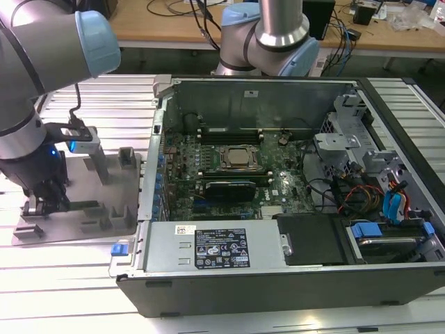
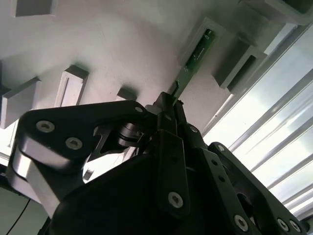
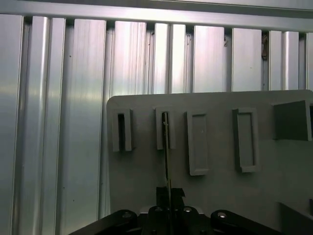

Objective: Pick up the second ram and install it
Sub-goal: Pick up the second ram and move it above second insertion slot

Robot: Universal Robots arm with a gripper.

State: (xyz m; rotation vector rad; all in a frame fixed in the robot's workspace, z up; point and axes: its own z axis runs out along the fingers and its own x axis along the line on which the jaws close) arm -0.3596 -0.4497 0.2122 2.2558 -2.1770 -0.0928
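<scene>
Far on exterior view's left, gripper (image 1: 51,204) low over grey holder (image 1: 94,224), fingers pinching ram (image 2: 197,53), its far end in slot.

An open PC case (image 1: 292,296) is laid flat on a slotted alu. table (image 1: 69,292), side panel off. Inside, a green mobo (image 1: 182,163) is seen w/ a CPU socket (image 1: 238,158) near its centre. A black-shrouded card (image 1: 224,188) is seated just beside the socket, on the side nearer the camera. A silver PSU (image 1: 167,245) w/ a label is mounted along the near wall. Red & orange cables (image 1: 361,191) and blue latches (image 1: 366,230) are grouped at the exterior view's right. A grey fixture plate (image 1: 80,188) is set on the table at the exterior view's left, just beside the case. Raised rectangular pockets (image 3: 196,142) (image 2: 72,85) are carried on it, as seen in both wrist views. A wooden desk (image 1: 160,24) strewn w/ cables is seen behind.
</scene>
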